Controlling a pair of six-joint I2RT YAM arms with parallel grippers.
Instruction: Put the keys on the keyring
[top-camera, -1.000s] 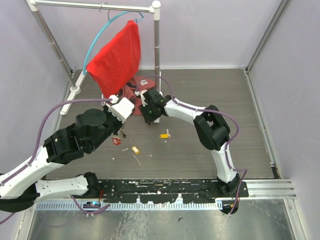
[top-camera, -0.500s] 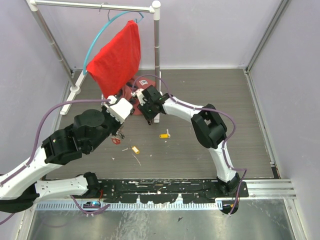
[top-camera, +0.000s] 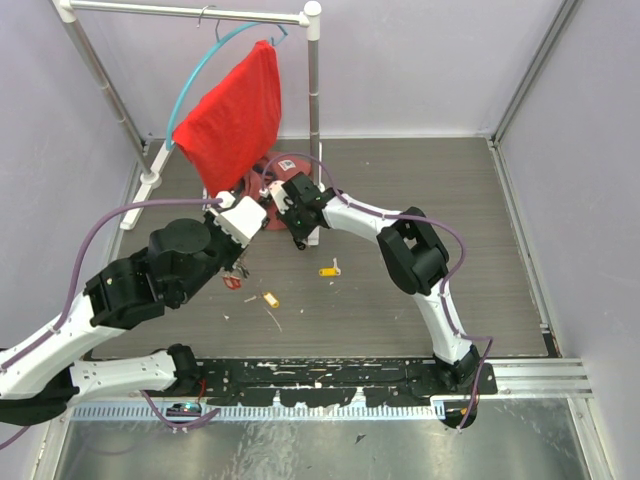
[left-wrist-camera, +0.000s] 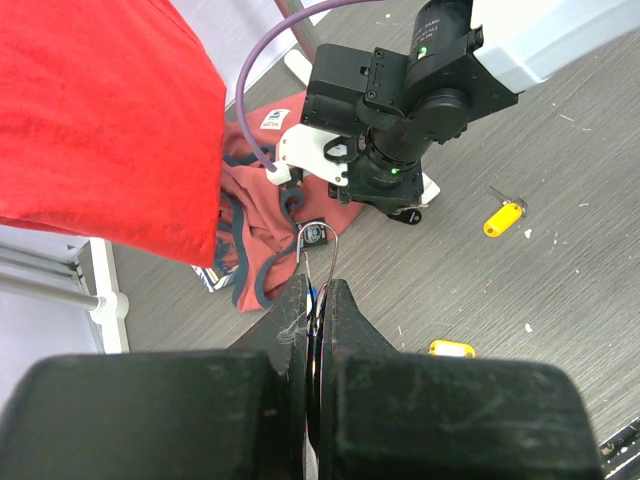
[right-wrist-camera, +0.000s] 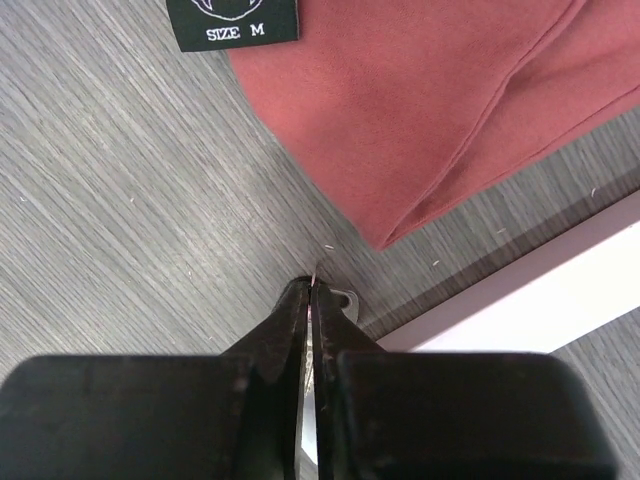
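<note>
From above, the left hand (top-camera: 240, 266) is being held high over the table (top-camera: 430, 190), close to a red key (top-camera: 232, 283). A yellow key (top-camera: 330, 269) and a second yellow key (top-camera: 270, 299) are lying loose on the boards, apart from each other. The right hand (top-camera: 298, 238) is being pointed down at the edge of a dark red shirt (top-camera: 268, 188).

On to the left wrist view: the left hand (left-wrist-camera: 318, 300) is being kept squeezed tight, and the keyring (left-wrist-camera: 319, 256) is being pinched at its lower end, so the thin wire loop is standing up out of the fingertips. Something blue is showing between the fingers, too small to tell what.

In the right wrist view, the right hand (right-wrist-camera: 311, 290) is being pressed closed on a silver key (right-wrist-camera: 343, 298). Only a sliver and a holed corner are peeking out, just above the table and near the shirt's hem.
</note>
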